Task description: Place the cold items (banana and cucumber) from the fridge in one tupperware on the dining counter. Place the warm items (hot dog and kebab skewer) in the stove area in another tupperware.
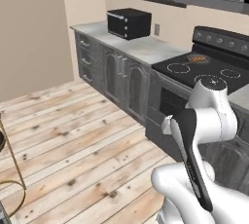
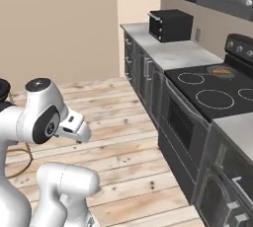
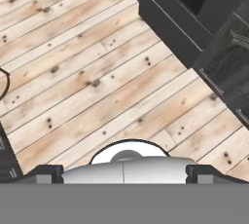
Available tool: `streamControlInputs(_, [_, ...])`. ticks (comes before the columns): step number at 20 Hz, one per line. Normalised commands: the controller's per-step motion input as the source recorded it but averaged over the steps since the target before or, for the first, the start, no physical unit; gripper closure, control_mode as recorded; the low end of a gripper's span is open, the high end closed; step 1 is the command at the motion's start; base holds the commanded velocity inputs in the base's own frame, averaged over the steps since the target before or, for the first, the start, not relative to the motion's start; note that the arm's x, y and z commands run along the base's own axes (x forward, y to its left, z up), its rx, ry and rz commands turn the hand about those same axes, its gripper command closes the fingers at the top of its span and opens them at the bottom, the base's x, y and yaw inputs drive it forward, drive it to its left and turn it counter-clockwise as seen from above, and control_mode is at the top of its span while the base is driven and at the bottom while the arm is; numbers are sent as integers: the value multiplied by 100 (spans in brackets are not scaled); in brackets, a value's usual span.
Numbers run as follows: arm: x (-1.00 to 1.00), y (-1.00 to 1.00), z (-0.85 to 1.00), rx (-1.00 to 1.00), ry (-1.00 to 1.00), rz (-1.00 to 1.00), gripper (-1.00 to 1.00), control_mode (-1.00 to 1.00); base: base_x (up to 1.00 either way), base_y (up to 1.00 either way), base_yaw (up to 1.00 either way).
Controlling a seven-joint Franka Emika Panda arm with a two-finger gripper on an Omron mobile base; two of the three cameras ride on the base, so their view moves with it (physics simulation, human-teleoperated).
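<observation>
A small orange-brown food item (image 1: 198,59) lies at the back of the black stove (image 1: 209,69), seen again in the right base view (image 2: 221,70); it is too small to tell hot dog from kebab skewer. My arm is folded close to the base, its hand (image 2: 75,128) hanging over the wood floor, well short of the stove (image 2: 212,93). In the hand view my gripper (image 3: 124,172) looks down at bare floorboards, and its dark fingertips (image 3: 48,172) stand wide apart, open, with nothing between them. The banana, cucumber, fridge, tupperware and dining counter are out of view.
A black toaster oven (image 1: 129,22) sits on the grey counter (image 1: 146,47) left of the stove. Dark cabinets (image 1: 121,77) and the oven door (image 2: 183,122) line the right side. A thin metal leg (image 1: 12,169) stands at the far left on the open wood floor (image 1: 73,140).
</observation>
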Motion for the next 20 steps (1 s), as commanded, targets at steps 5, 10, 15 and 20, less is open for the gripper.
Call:
streamControlInputs(5, [0, 0, 0, 0, 0, 0, -100, 100, 100, -29, -12])
streamControlInputs(10, [0, 0, 0, 0, 0, 0, -100, 100, 100, -22, -29])
streamControlInputs(15, [0, 0, 0, 0, 0, 0, -100, 100, 81, 34, -54])
streamControlInputs(20, [0, 0, 0, 0, 0, 0, -100, 100, 51, 64, -67])
